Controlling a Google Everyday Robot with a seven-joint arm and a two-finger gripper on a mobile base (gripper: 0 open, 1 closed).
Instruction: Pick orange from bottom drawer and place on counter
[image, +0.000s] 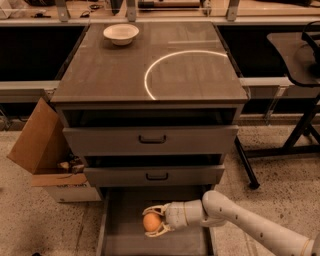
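The orange (151, 222) is small and round, inside the open bottom drawer (125, 239), a grey tray pulled out at the foot of the cabinet. My gripper (153, 221) reaches in from the right on a white arm, with its fingers closed around the orange, one on its far side and one on its near side. The orange sits just over the drawer floor. The counter (110, 70) is the dark glossy cabinet top above, marked with a pale white arc (150, 75).
A white bowl (121, 33) stands at the counter's back left. Two upper drawers with black handles (152, 139) overhang the bottom drawer. An open cardboard box (42, 150) sits on the floor to the left. A black stand's legs (300, 135) are at right.
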